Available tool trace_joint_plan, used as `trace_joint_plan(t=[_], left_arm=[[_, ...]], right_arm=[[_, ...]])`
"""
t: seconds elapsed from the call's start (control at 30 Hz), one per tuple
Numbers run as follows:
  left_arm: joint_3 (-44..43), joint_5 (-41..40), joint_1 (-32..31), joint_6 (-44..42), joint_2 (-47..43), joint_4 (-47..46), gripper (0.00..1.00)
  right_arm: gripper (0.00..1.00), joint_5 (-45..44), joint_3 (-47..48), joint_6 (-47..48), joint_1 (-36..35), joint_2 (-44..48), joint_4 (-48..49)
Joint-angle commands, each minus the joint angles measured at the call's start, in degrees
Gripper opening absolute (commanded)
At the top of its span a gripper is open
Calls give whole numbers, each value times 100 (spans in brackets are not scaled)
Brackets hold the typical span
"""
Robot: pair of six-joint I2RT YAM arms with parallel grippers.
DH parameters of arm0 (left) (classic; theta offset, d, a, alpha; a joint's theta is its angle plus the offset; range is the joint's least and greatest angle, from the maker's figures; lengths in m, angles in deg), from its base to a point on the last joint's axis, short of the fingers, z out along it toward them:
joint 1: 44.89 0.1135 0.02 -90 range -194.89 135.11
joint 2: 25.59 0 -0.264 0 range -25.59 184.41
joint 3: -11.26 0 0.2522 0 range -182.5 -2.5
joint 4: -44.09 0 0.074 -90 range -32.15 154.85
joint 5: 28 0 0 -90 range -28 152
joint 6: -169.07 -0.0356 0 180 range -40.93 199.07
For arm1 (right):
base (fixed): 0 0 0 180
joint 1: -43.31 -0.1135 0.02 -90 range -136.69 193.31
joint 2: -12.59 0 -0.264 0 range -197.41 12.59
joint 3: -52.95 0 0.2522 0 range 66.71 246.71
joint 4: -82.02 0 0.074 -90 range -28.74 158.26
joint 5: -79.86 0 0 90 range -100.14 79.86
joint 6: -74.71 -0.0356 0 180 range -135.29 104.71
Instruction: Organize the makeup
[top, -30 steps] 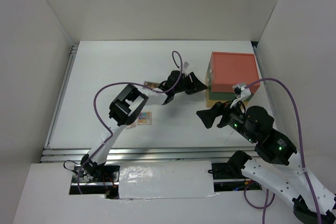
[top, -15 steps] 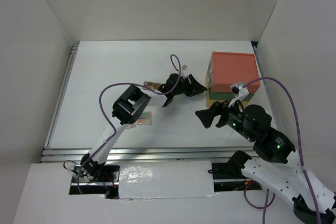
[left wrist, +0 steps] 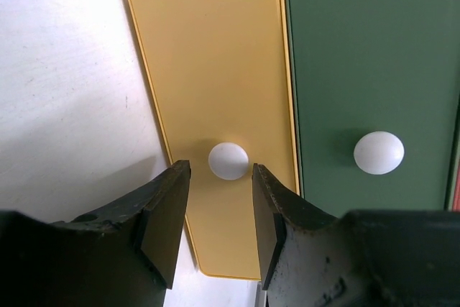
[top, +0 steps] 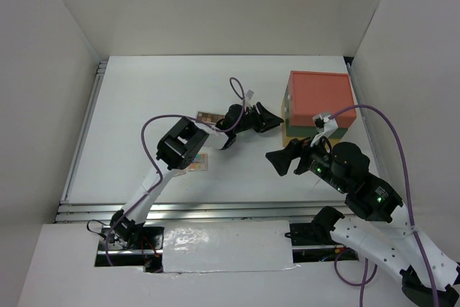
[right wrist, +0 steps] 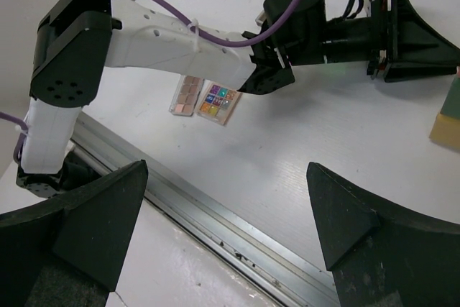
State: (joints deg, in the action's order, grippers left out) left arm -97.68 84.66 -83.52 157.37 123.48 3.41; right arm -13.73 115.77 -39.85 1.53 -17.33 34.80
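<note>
With my left hand (left wrist: 218,172) spread astride the white knob (left wrist: 228,160) of the yellow drawer (left wrist: 208,55), I'd centre, pinch squarely and pull straight; the multicoloured palette (right wrist: 218,101) and brown-pink palette (right wrist: 187,95) lie together on the desk (right wrist: 309,134), my right hand (right wrist: 226,177) gaping empty.

Drawer box (top: 320,98) stands at the far right of the white bench (top: 151,91), near the right wall. Red top, with green and yellow layers under it. In the left wrist view, the yellow drawer front (left wrist: 208,84) lies edge to edge with the green drawer front (left wrist: 366,48). Each carries one round white knob: yellow front's knob (left wrist: 228,160), green front's knob (left wrist: 379,152). A metal rail (top: 215,210) runs along the bench's near edge. White walls (top: 215,5) enclose three sides.
</note>
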Motion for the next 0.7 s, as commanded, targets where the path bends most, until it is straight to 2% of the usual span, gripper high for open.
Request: trace_joint_plan(t=[0.0, 0.67], left_arm=[[-19, -42, 49, 159, 183, -629, 53], [-484, -24, 31, 326, 491, -481, 49]], right_arm=[[100, 78, -28, 91, -41, 3, 278], [100, 87, -63, 100, -41, 100, 269]])
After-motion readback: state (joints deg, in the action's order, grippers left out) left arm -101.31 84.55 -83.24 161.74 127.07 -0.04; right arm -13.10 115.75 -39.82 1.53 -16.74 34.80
